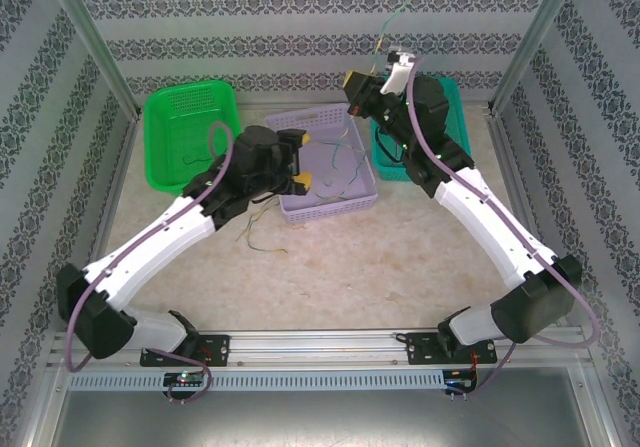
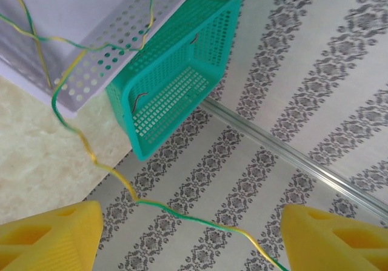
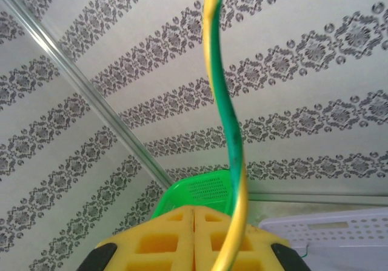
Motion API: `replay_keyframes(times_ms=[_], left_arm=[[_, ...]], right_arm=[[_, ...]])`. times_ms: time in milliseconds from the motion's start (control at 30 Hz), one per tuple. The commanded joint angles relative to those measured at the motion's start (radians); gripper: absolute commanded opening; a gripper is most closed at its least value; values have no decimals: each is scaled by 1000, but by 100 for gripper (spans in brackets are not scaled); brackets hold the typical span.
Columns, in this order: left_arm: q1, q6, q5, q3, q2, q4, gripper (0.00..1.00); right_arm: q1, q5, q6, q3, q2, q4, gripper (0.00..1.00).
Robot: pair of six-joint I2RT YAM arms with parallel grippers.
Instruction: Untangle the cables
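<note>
- The right gripper (image 3: pixel 194 237) is pressing its yellow pads together on a yellow-green cable (image 3: pixel 233 137). The cable is going up past the striped wall.
- The left gripper (image 2: pixel 191 244) is standing with its jaws wide apart and is holding nothing. A yellow-green cable is crossing the gap between its fingers (image 2: pixel 48 234), and we cannot tell if it is touching them.
- More cables (image 1: pixel 340 162) are lying in the purple basket (image 1: pixel 330 207), and a few ends are trailing on the table (image 1: pixel 380 267) just beside it.
- A dark cable (image 2: pixel 138 101) is sitting in the teal basket (image 2: pixel 176 83).
- We are guessing the cables are very light, thin and bendy, and a bit springy. They could be slipping out of the pads easily.
- We are thinking a good place to grab is a free stretch away from the crossings, and slow pulls should be safest.
- The purple basket's rim and holes could be catching a cable as it lifts.
- The green basket (image 1: pixel 160 117) is standing off to the left, well apart.
</note>
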Motion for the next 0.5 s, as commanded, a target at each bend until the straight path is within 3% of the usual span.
replay_keyframes(times_ms=[0, 200, 267, 333, 467], left_arm=[[-28, -161, -16, 48, 42, 142, 78], [-35, -201, -68, 66, 82, 178, 77], [-33, -205, -68, 73, 90, 176, 73], [-29, -202, -65, 63, 98, 185, 62], [15, -158, -10, 31, 95, 161, 30]], right_arm=[[31, 66, -3, -25, 6, 103, 0], [58, 42, 25, -67, -3, 103, 0], [58, 25, 42, -83, -11, 93, 0], [58, 3, 60, -97, -18, 82, 0], [53, -39, 89, -98, -35, 6, 0]])
